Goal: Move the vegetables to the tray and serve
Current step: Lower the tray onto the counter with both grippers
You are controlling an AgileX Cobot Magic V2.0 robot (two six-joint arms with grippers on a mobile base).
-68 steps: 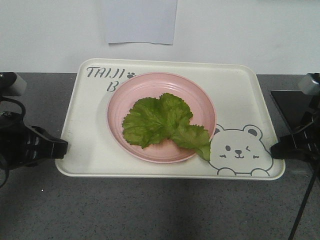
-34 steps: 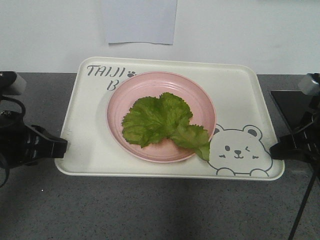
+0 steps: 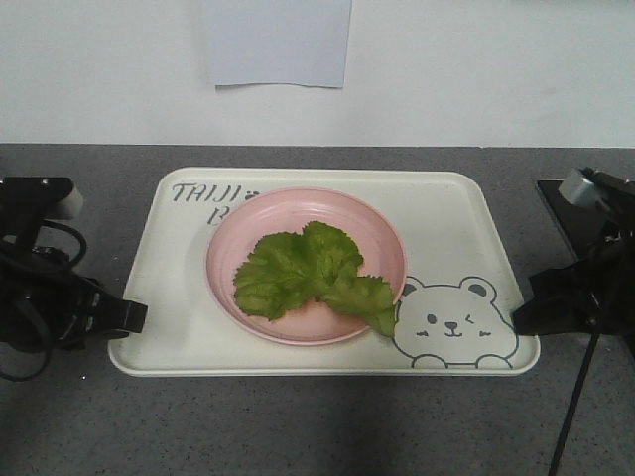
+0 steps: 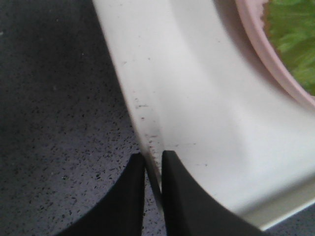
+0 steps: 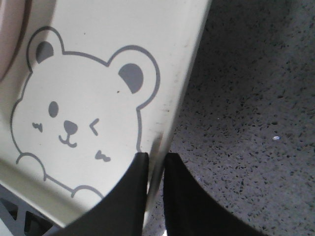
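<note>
The cream-white tray [image 3: 456,228] with "TAIJI" lettering and a winking bear is held in the air above the grey counter. On it stands a round pink plate [image 3: 382,238] holding the vegetables [image 3: 303,270], green ruffled lettuce leaves. My left gripper [image 3: 134,317] is shut on the tray's left rim [image 4: 147,132], one finger above and one below. My right gripper [image 3: 521,317] is shut on the tray's right rim [image 5: 170,123] beside the bear drawing [image 5: 74,113]. In the left wrist view the pink plate [image 4: 275,64] and the lettuce [image 4: 295,34] show at the top right.
Speckled grey counter [image 3: 317,426] lies in front of the tray. A white wall with a taped paper sheet [image 3: 278,45] is behind. A black flat object [image 3: 566,213] sits at the right edge near my right arm.
The tray with plate and lettuce has been lowered toward the counter. Both grippers moved with it, still clamped on its rims.
</note>
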